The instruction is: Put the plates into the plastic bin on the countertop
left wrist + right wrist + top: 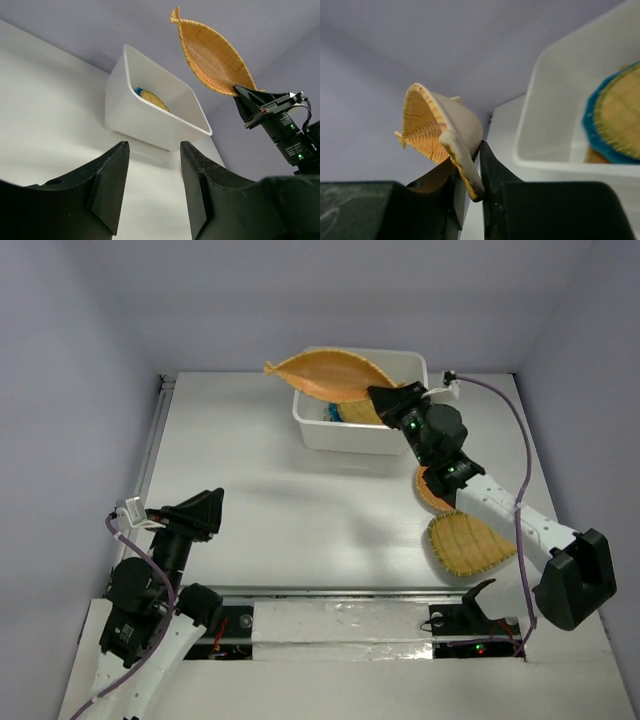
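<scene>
**Supervisor:** Plates: status and location, biggest item first.

**Inspector:** The countertop (300, 500) carries the plastic bin (345, 435) at its far centre. The bin holds a teal plate (330, 413) with a round woven plate (620, 115) lying on it. An oblong plate (330, 375) hangs in the air over the bin's far rim, clear of it. Two sit outside the bin. A fan-shaped plate (465, 545) lies flat on the countertop at the right. A second woven plate (432, 490) lies just beyond it, half hidden under the right arm (490, 500).

**Supervisor:** Why is the oblong one held that way?

**Inspector:** The right gripper (470, 165) is clenched on the rim at one narrow end. In my judgement, a pinch on the thin rim suits two slim fingers, and an end grip lets the plate go in lengthwise.

**Supervisor:** Orientation?

**Inspector:** The long axis runs roughly along the bin's long side. The gripped end is on the right, and the forked tail points left and upward. The plate is tipped on edge, not level. Its woven hollow faces the left arm's side and its pale back faces the right wrist camera.

**Supervisor:** And the other arm?

**Inspector:** The left gripper (153, 150) is released, with nothing between its fingers. It hovers high over the near-left countertop, aimed at the bin and well apart from every plate. I judge it parked clear of the work.
</scene>
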`<move>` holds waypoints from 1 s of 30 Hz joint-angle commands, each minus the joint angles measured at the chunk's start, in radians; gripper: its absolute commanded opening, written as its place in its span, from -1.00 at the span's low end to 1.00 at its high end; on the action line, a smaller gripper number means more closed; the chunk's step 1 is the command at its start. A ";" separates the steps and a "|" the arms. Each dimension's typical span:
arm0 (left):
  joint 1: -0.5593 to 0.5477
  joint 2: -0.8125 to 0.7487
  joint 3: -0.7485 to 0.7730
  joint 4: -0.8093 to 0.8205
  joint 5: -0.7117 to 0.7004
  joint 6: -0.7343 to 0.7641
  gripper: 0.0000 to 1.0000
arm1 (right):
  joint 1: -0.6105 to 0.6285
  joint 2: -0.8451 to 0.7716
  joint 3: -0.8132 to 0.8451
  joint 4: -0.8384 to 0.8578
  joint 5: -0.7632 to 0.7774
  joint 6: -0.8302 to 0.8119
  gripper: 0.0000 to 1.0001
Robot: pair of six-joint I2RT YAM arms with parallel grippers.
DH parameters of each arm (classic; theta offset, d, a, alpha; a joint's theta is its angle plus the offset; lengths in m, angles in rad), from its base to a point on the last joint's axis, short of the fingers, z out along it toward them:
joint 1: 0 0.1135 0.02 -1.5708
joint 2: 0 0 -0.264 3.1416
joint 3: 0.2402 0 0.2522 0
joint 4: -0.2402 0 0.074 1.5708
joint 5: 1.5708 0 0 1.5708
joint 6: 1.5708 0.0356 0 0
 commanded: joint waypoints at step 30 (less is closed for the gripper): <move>0.057 0.069 -0.008 0.051 0.071 0.011 -0.12 | -0.303 0.302 0.229 -0.290 -0.164 -0.138 0.30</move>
